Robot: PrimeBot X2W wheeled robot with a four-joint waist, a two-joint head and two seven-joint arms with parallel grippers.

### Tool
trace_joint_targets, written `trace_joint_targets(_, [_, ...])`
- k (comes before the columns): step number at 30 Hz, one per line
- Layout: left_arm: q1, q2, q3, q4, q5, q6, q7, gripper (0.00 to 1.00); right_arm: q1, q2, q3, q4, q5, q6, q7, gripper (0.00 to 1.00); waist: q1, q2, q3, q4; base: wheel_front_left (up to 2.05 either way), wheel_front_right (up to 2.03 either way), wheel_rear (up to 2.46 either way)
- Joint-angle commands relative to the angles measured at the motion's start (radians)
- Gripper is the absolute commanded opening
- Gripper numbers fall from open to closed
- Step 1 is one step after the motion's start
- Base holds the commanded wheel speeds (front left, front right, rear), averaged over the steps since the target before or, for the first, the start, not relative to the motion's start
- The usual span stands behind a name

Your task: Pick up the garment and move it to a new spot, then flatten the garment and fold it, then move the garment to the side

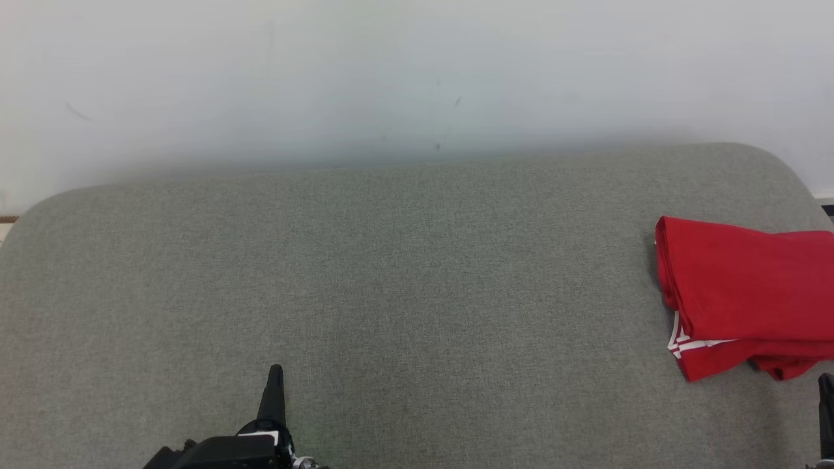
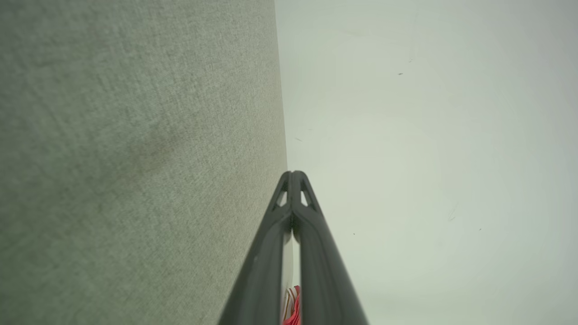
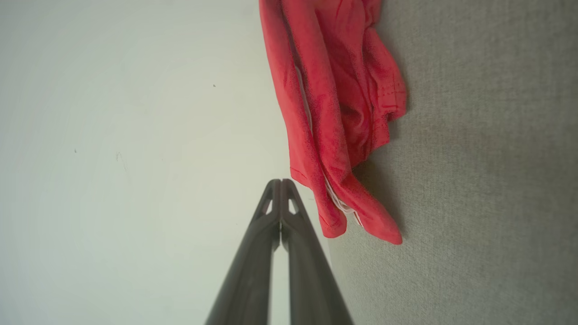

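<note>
The red garment (image 1: 743, 293) is seen lying folded into a thick bundle on the grey fabric surface (image 1: 391, 273). In the head view its right part is cut off by the picture's edge. The garment's left edge is formed by a rounded fold. White stripes (image 1: 681, 344) are shown at its near left corner, where the layers are stacked unevenly and a loose flap is pushed out toward the robot. To the left of the garment a wide open stretch of grey fabric is offered, reaching to the surface's rounded far-left corner. Beyond the garment a white wall (image 1: 417, 78) is seen rising behind the surface's far edge. The left gripper (image 1: 276, 372) is held well apart from the garment, far to its left and nearer the robot, with its two dark fingers pressed together on nothing. The right gripper (image 1: 826, 385) is placed just beside the garment's near edge. Its fingers are likewise clenched on nothing, and in the right wrist view the tips are seen just beside the lowest hem.
</note>
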State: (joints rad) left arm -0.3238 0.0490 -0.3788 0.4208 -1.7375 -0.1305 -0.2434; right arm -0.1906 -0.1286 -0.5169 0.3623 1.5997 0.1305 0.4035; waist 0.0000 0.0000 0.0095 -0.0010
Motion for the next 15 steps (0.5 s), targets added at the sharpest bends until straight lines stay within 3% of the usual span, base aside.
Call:
trace_joint_targets(1, [-0.004,0.000,-0.001,0.003,-0.003,-0.004,-0.003,0.00,-0.002,0.004,-0.002,0.001,-0.008,0.000,0.002,0.00,0.0000,0.0000,0.000,0.000,0.00,0.00,0.00])
trace_joint_targets(15, [-0.003,0.000,-0.001,0.003,-0.003,-0.004,-0.003,0.00,-0.003,0.007,-0.008,0.001,-0.012,0.000,0.008,0.00,0.0000,0.0000,0.000,0.000,0.00,0.00,0.00])
